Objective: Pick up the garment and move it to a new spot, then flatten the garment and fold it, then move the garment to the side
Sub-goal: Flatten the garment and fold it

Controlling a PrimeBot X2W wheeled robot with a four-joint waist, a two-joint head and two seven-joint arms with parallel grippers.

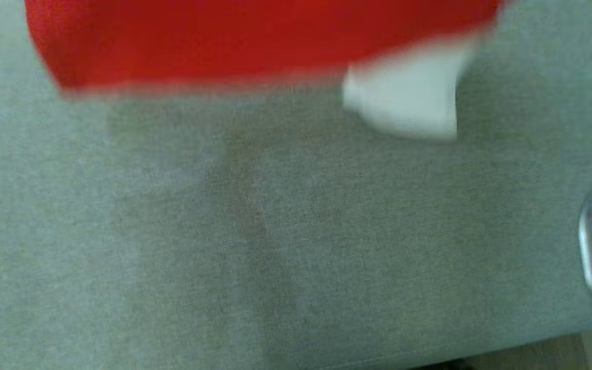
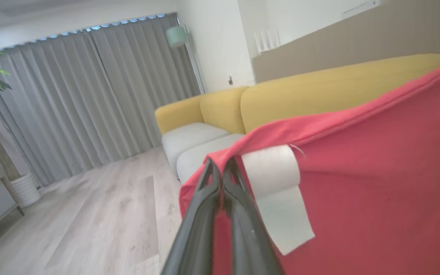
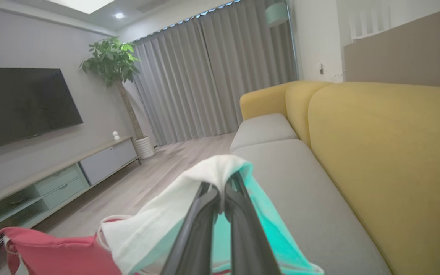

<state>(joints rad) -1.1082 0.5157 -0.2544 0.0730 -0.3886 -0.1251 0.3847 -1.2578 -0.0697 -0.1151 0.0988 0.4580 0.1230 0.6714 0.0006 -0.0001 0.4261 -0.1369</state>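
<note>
two claws, our left gripper (image 2: 220, 168) and right gripper (image 3: 222, 185), pinch the red cloth garment (image 1: 214, 41) above the grey fabric sofa seat (image 1: 296, 231); we judge only pickup done, with placing, flattening and folding left.

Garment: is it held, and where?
Yes. The left gripper pinches the garment at its red hem beside the white label; the right gripper pinches its white-and-teal fold.

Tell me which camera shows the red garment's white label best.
The left wrist view: the white label hangs sharp from the red garment, beside the left gripper. The head view has a blurred white patch, maybe it; the right wrist view shows white and teal cloth at the right gripper.
</note>
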